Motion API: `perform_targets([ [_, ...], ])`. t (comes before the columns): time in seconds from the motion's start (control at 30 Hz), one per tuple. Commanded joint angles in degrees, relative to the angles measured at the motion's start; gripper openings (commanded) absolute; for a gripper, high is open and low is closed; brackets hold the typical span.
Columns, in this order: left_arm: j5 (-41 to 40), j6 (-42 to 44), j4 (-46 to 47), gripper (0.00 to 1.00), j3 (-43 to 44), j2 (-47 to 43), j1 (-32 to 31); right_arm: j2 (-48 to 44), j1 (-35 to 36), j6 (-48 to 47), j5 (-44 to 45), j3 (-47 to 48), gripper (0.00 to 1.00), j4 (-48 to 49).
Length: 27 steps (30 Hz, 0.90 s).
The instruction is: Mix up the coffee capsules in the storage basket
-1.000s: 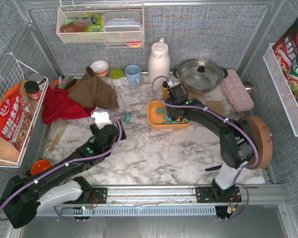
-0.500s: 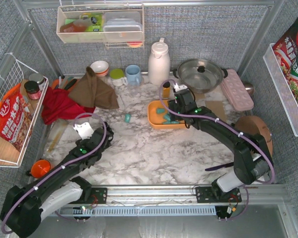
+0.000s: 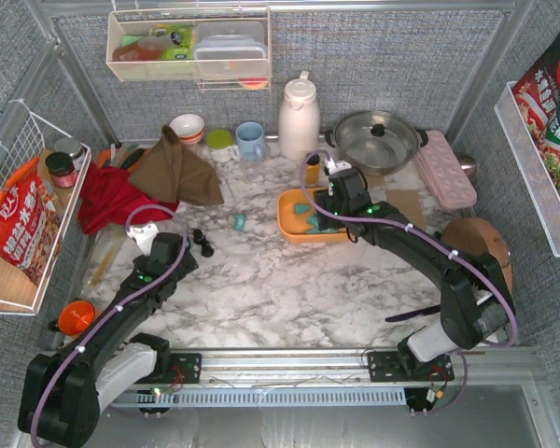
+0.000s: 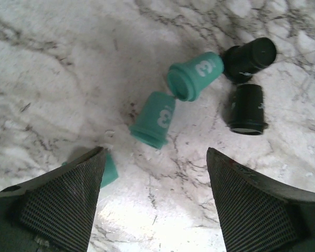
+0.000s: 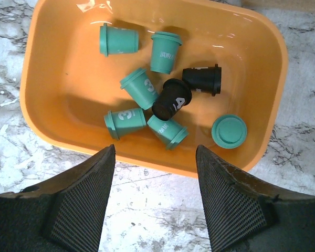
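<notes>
The orange storage basket [image 3: 294, 224] sits at the middle back of the marble table and fills the right wrist view [image 5: 262, 63]. It holds several teal coffee capsules [image 5: 139, 88] and two black ones [image 5: 172, 98]. My right gripper [image 3: 336, 189] [image 5: 155, 176] is open and empty over the right part of the basket. My left gripper [image 3: 147, 239] [image 4: 155, 178] is open and empty at the left. Ahead of it on the table lie two teal capsules [image 4: 195, 76] and two black capsules [image 4: 247, 108] [image 3: 203, 245]. A third teal one [image 4: 110, 169] peeks from behind the left finger. Another teal capsule [image 3: 239, 221] lies alone.
Red cloth [image 3: 112, 198] and brown cloth [image 3: 175, 168] lie at the back left. A white thermos [image 3: 299, 117], a steel pot [image 3: 375, 140], a pink egg tray [image 3: 445, 168], mugs [image 3: 250, 140] and an amber bottle [image 3: 313, 169] line the back. A wire rack [image 3: 23, 215] hangs left.
My left gripper has drawn back to the left, uncovering the black capsules on the table. My right gripper rose a little over the basket and now holds still.
</notes>
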Motion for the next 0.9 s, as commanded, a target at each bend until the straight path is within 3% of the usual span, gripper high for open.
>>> perform_targets([
  [0.0, 7.34, 8.00, 7.31, 0.85, -0.45, -0.23, 1.82, -0.83, 0.02, -0.63, -0.74, 0.25, 0.67, 0.65],
  [0.4, 7.31, 6.84, 13.82, 0.83, -2.76, 3.69, 7.27, -1.62, 0.00, -1.05, -1.29, 0.20, 0.67, 0.47],
  [0.87, 14.30, 9.78, 15.07, 0.62, -0.51, 13.28, 7.19, -1.20, -0.09, -1.36, -1.62, 0.22, 0.67, 0.40],
])
